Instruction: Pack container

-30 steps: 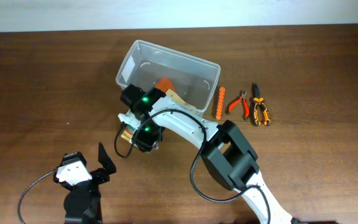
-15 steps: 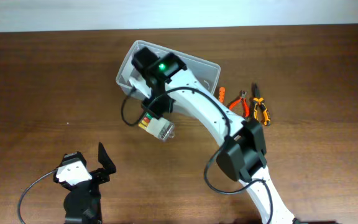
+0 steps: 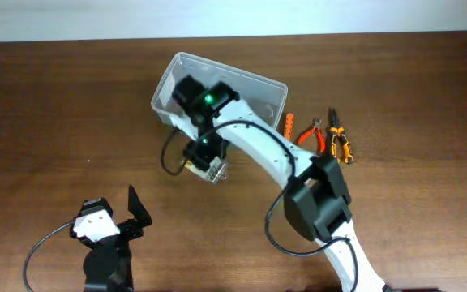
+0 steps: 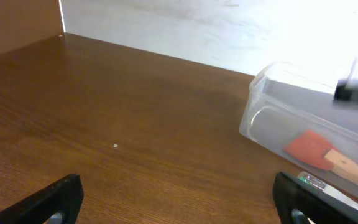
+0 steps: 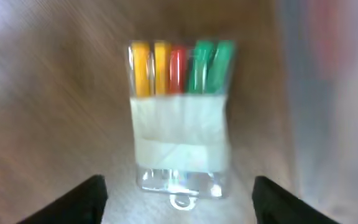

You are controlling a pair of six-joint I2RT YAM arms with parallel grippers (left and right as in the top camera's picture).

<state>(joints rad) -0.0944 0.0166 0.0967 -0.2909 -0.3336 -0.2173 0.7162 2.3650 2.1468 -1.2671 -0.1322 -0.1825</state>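
Note:
A clear plastic container (image 3: 254,88) stands at the back middle of the table and shows in the left wrist view (image 4: 272,118). An orange-bladed scraper (image 4: 312,151) lies inside it. A clear pack of coloured markers (image 3: 212,169) lies on the table just in front of the container. In the right wrist view the pack (image 5: 179,118) sits between the fingers of my right gripper (image 5: 176,202), which is open and not touching it. In the overhead view the right gripper (image 3: 202,152) hovers over the pack. My left gripper (image 3: 128,217) is open and empty at the front left (image 4: 176,202).
An orange ridged stick (image 3: 286,134) and two pairs of orange-handled pliers (image 3: 310,134) (image 3: 339,144) lie right of the container. The right arm (image 3: 274,158) arches from the front right across to the container's front wall.
The right gripper swung from the container's lower left up towards its front wall. The marker pack shifted right and now lies free between the open fingers. The left arm has not moved.

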